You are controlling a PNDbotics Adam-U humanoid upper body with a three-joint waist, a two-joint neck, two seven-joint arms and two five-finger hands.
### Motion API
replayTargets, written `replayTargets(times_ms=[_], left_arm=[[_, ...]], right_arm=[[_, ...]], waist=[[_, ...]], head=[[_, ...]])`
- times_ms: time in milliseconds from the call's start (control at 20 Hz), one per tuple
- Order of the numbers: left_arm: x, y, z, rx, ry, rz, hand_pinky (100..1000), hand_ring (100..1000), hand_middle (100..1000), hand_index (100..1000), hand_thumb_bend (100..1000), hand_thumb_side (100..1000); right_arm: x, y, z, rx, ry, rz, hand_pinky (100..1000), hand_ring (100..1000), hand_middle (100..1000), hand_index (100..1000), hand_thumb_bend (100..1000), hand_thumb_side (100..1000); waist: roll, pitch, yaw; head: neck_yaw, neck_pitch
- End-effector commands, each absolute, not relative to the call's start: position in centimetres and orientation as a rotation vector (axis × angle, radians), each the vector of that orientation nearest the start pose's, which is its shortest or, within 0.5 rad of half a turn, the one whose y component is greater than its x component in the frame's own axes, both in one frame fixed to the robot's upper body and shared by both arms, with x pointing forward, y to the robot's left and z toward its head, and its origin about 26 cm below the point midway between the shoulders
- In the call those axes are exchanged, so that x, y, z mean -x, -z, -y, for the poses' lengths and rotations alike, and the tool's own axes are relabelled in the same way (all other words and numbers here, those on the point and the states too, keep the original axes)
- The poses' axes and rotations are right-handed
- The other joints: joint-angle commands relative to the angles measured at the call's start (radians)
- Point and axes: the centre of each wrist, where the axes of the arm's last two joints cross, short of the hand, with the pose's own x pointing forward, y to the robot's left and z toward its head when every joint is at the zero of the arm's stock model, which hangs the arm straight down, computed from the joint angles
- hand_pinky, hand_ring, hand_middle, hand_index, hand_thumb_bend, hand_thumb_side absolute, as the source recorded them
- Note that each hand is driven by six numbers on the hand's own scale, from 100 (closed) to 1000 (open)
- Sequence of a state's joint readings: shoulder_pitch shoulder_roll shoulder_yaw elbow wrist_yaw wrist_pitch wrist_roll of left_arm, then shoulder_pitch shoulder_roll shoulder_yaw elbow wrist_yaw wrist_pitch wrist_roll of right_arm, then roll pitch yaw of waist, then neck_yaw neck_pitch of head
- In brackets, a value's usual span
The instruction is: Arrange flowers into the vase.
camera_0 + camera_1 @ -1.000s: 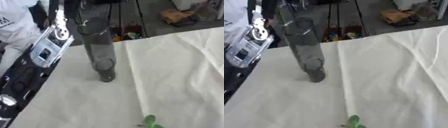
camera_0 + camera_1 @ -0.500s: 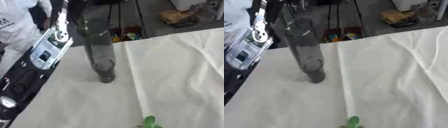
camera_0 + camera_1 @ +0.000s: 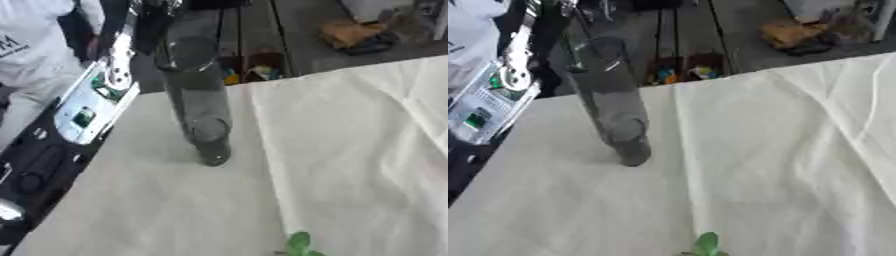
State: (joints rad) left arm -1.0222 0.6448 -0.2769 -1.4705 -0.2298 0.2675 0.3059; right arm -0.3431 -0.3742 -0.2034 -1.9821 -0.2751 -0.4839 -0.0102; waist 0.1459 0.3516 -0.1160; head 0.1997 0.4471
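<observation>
A tall dark glass vase [image 3: 199, 107] stands on the white cloth [image 3: 350, 150], left of the middle, and a thin green stem shows inside its rim. A small green leaf [image 3: 299, 244] pokes in at the bottom edge, well below the vase. My left arm [image 3: 83, 107], black with a silver plate, runs up the left side towards the vase's rim. A dark shape that may be my left hand [image 3: 150, 25] is beside the rim. Whether it touches the vase I cannot tell. My right hand shows in no view.
The cloth's far edge [image 3: 737, 77] runs just behind the vase, with floor, dark stands and small coloured items [image 3: 684, 70] beyond. A person in white [image 3: 35, 45] stands at the far left. Folds cross the cloth on the right.
The silver part of my left arm has shifted slightly down and left. The vase and the leaf have stayed where they were.
</observation>
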Motion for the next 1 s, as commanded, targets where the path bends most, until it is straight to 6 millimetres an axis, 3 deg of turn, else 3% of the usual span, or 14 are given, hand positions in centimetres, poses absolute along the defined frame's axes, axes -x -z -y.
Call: replayTargets(times_ms=[50, 1000], left_arm=[[-39.5, -35.9, -23.9, -1.009, 0.509, 2.246, 685, 888, 977, 964, 100, 1000], [-39.8, -35.7, -22.9, -0.968, 0.536, 2.247, 684, 888, 973, 975, 100, 1000]], right_arm=[[-29.7, -24.0, 31.4, -0.060, 0.176, -3.409, 774, 850, 526, 816, 100, 1000], [-29.7, -24.1, 31.3, -0.058, 0.184, -3.410, 776, 852, 521, 816, 100, 1000]], waist=[[-0.009, -0.022, 0.001], [-0.002, -0.013, -0.011]], head=[[-0.002, -0.009], [0.003, -0.025]])
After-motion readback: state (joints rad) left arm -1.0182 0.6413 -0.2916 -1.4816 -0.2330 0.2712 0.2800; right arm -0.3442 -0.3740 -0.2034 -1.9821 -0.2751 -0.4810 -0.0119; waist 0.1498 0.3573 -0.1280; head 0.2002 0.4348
